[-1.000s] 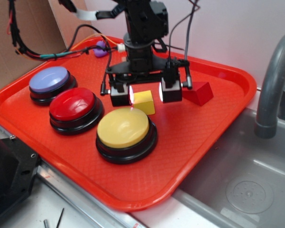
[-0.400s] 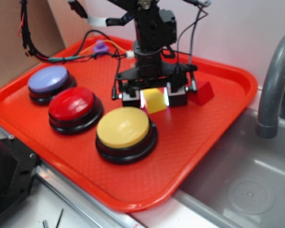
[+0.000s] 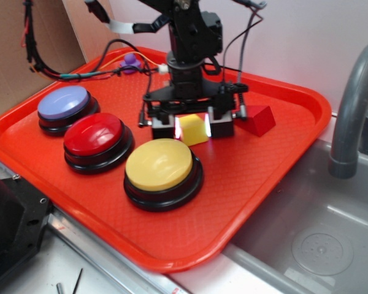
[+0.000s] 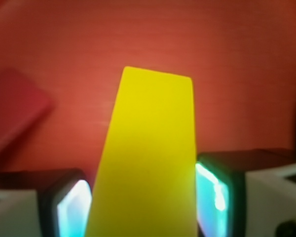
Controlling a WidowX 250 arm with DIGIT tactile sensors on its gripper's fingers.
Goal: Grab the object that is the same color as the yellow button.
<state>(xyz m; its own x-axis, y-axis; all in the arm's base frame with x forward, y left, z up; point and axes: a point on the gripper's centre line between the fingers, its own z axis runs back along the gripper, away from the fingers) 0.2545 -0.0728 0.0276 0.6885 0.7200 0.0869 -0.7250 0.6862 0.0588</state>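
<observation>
Gripper [image 3: 192, 128] pinches the yellow cube [image 3: 194, 129] over a red tray [image 3: 282, 159] beside a grey sink [image 3: 313, 239].

My arm [image 3: 187, 43] is matte black, boxy at the upper centre of the frame, with black cables looping off both sides and a red-green wire bundle trailing left. The pincer [image 3: 193, 125] ends in two blocky fingers [image 4: 227, 195], black-edged and white, with glowing pale pads.
</observation>
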